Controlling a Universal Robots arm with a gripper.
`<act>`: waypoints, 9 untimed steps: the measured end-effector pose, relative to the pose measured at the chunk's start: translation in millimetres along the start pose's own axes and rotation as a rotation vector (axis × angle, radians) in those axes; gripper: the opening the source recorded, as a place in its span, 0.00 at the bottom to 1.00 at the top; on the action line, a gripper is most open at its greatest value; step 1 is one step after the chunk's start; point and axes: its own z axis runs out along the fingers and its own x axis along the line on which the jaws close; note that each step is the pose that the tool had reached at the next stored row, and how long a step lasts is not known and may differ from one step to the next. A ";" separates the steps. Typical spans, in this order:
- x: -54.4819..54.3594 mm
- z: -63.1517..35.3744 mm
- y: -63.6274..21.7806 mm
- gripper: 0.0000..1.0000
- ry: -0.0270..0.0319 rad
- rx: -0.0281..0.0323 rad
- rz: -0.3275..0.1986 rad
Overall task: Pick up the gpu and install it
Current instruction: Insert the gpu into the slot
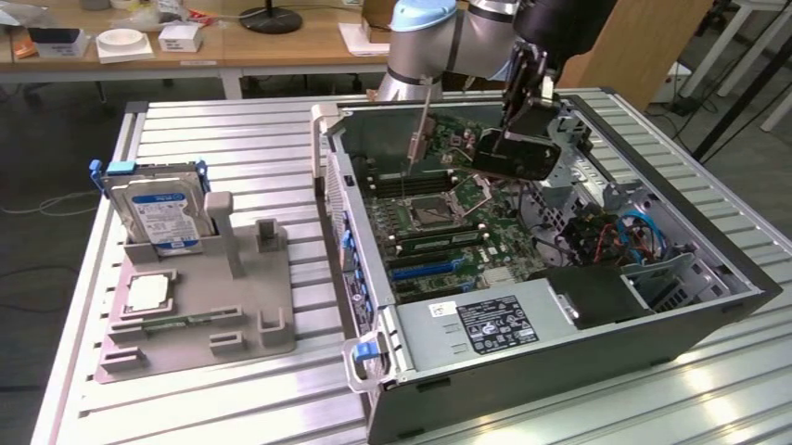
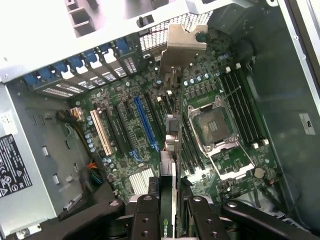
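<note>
My gripper (image 1: 522,125) is shut on the gpu (image 1: 510,156), a dark card with a silvery end bracket (image 1: 421,130). It hangs above the open computer case (image 1: 693,334), over the motherboard (image 1: 433,222). In the wrist view the gpu (image 2: 170,150) is edge-on between my black fingers (image 2: 145,217), and its bracket (image 2: 182,47) points toward the case's rear slot openings. The card is above the board between the blue expansion slot (image 2: 145,125) and the empty CPU socket (image 2: 212,122), not touching the board.
On the exterior view's left, a grey fixture (image 1: 248,315) holds a silver hard drive with a blue label (image 1: 161,213) and a square CPU chip (image 1: 146,292). The power supply (image 1: 495,324) and cables (image 1: 619,232) fill the case's near end. Desks stand behind.
</note>
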 end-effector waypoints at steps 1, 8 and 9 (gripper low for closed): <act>-0.1 0.0 -0.2 0.26 -0.0004 -0.0004 -0.012; -0.5 -0.1 -1.4 0.26 -0.0014 -0.0028 -0.095; -0.6 -0.1 -1.5 0.26 -0.0017 -0.0031 -0.107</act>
